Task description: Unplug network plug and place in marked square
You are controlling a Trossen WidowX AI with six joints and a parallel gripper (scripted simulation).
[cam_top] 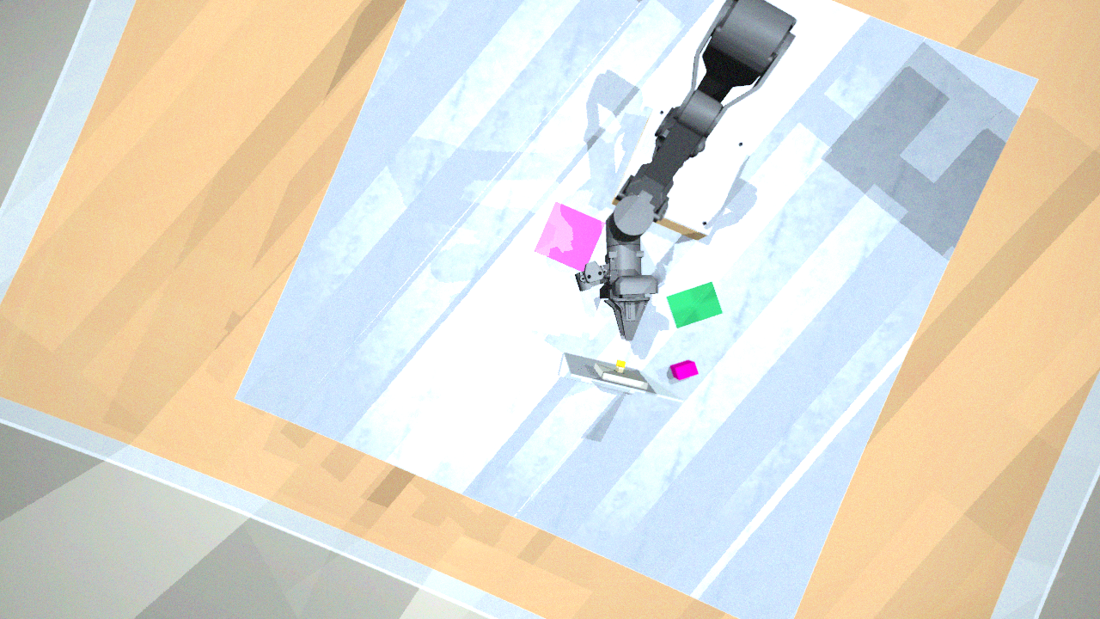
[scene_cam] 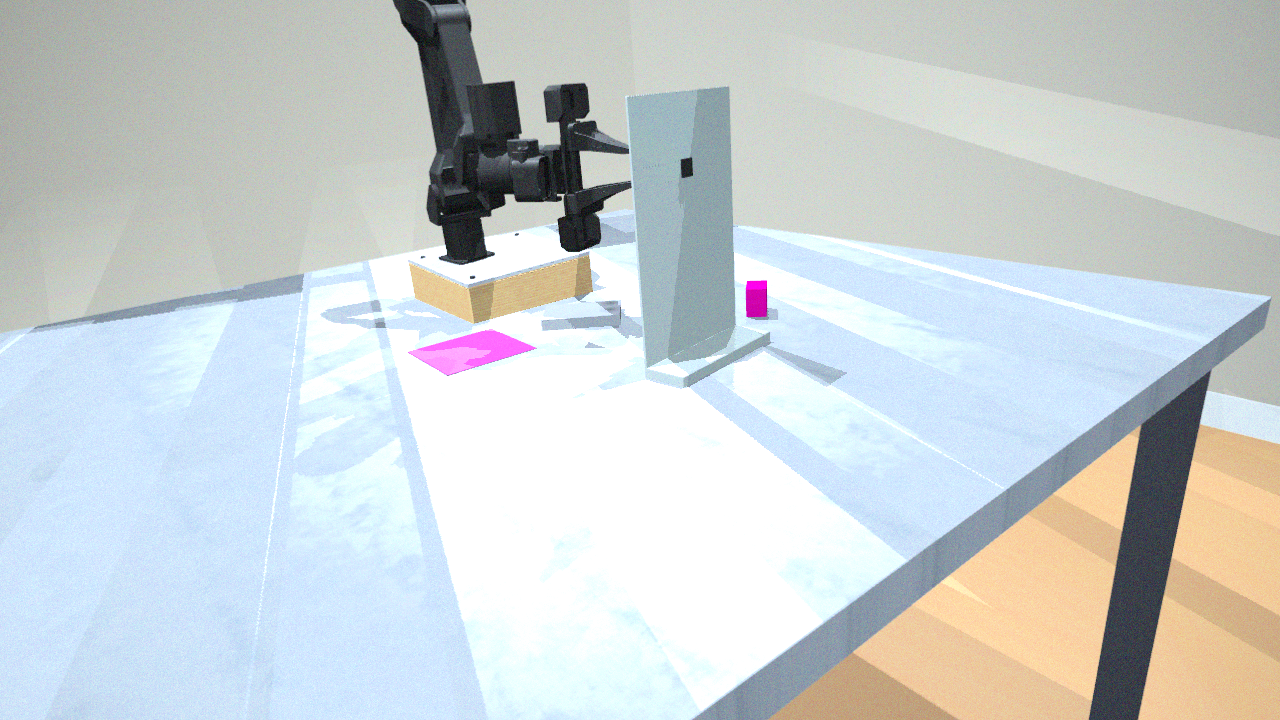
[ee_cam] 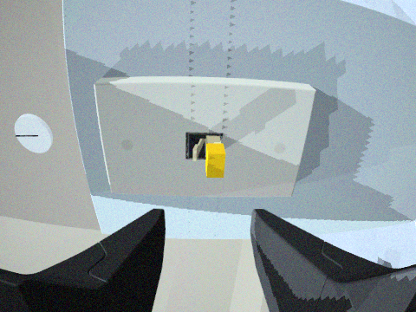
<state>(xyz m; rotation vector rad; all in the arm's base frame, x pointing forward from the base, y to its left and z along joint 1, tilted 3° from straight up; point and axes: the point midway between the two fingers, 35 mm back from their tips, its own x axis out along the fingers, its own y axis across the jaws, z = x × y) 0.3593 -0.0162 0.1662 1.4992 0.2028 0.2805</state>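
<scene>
1. While the upright panel (scene_cam: 680,223) faces the arm, advance level toward the plug (ee_cam: 215,159) lodged in its socket, at the centre of the wrist view; one finger should arrive above the thin tab (barely discernible).
2. Partly spread, the gripper (ee_cam: 208,220) holds nothing and touches nothing.
</scene>
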